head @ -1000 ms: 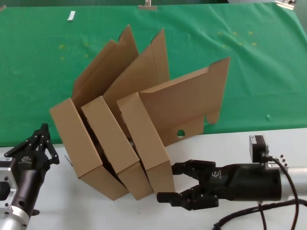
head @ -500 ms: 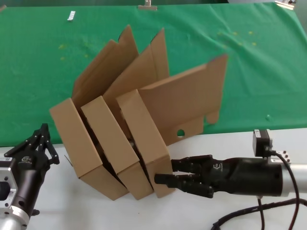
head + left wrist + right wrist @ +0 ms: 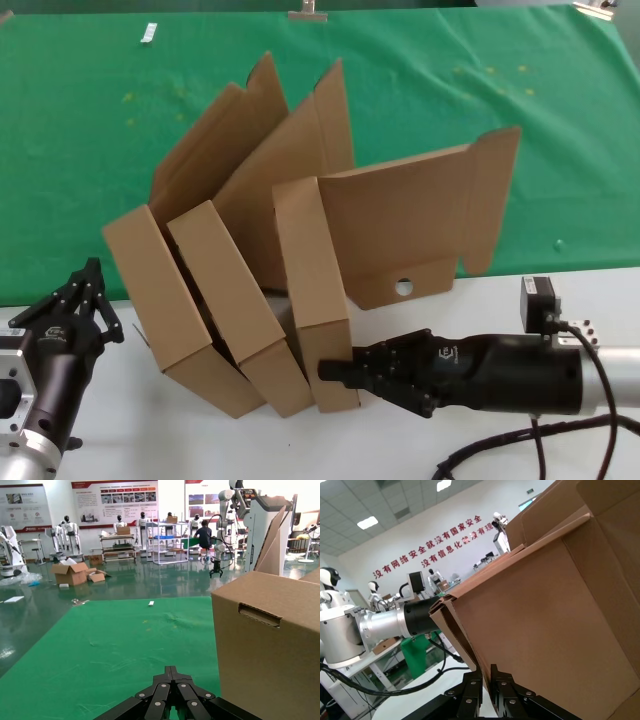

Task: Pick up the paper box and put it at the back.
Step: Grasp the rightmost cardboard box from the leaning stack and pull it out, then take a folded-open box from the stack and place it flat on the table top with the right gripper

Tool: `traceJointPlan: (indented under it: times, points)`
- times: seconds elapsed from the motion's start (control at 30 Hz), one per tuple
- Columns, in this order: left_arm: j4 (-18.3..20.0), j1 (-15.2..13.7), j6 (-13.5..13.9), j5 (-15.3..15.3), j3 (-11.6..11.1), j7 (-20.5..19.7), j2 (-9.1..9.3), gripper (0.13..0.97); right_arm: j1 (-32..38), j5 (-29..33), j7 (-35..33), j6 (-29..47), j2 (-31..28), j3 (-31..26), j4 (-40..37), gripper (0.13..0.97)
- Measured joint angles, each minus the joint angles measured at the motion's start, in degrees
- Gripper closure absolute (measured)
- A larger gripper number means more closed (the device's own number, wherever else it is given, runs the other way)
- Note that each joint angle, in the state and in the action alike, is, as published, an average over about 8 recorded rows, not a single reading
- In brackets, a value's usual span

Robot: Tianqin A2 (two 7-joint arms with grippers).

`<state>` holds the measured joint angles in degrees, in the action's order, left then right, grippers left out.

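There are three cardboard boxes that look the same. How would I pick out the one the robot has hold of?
Find the green cloth, then the three boxes at its front edge. The paper box is nearest the right gripper, which pinches its near corner. Unlike its neighbours, it has swung away from them, and its open lid shows a round hole.

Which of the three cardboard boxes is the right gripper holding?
The box on the robot's right, the one whose open lid shows a small round hole. The right gripper is shut on its near corner; the other two boxes stand untouched.

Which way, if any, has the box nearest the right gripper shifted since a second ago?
Yes. The paper box, clamped at its near corner by the right gripper, has swung apart from the two other boxes; its open lid now reaches further right over the green cloth.
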<state>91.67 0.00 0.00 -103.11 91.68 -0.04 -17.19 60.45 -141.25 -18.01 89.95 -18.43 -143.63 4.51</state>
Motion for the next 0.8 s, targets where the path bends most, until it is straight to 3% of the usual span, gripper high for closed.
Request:
traceJointPlan:
  times: [0.5,0.8]
  points:
    - [0.0,0.0,0.0,0.0,0.0,0.0,0.00,0.953,1.0,2.3,-2.5,0.0,-2.4,4.9,0.8,0.937]
    - [0.0,0.0,0.0,0.0,0.0,0.0,0.00,0.949,2.5,-2.6,0.5,-0.1,-11.1,1.6,11.0,0.940]
